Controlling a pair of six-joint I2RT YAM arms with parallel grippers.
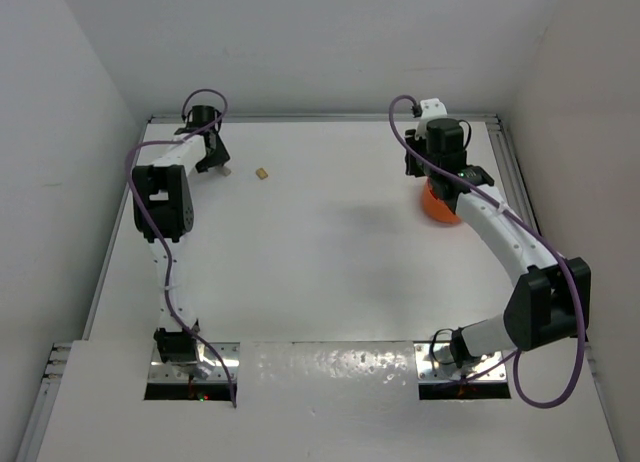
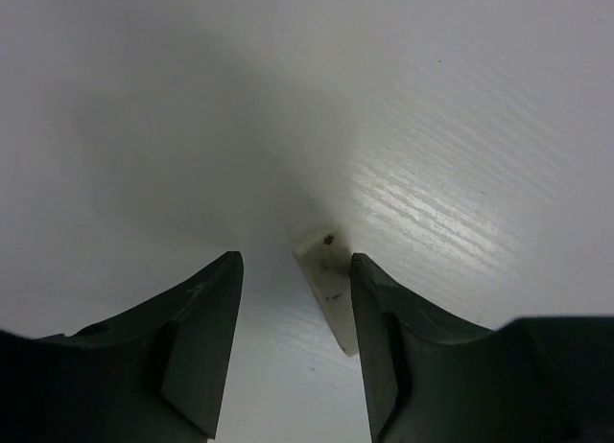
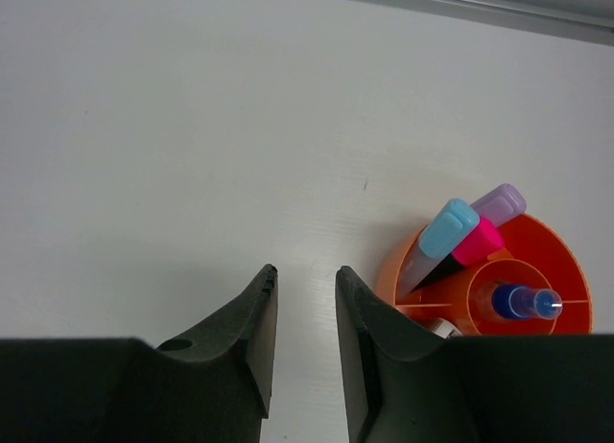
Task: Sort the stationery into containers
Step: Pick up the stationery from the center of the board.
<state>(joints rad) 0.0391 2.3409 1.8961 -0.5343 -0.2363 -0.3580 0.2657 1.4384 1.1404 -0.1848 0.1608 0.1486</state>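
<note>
In the left wrist view my left gripper (image 2: 295,261) stands open low over the table at the far left. An off-white block (image 2: 326,285) lies between its fingers, resting against the right finger with a gap to the left one. A beige block (image 1: 262,172) lies just right of that gripper. My right gripper (image 3: 304,270) is open a little, with nothing between its fingers, just left of the orange tub (image 3: 389,275). The tub holds a light-blue highlighter (image 3: 447,230), a pink-capped marker (image 3: 478,242), a lilac piece (image 3: 500,203) and a blue-capped bottle (image 3: 519,301).
The tub (image 1: 437,210) sits at the far right, partly under the right arm. White walls close in the table on the left, back and right. A metal rail (image 3: 460,4) runs along the table edge beyond the tub.
</note>
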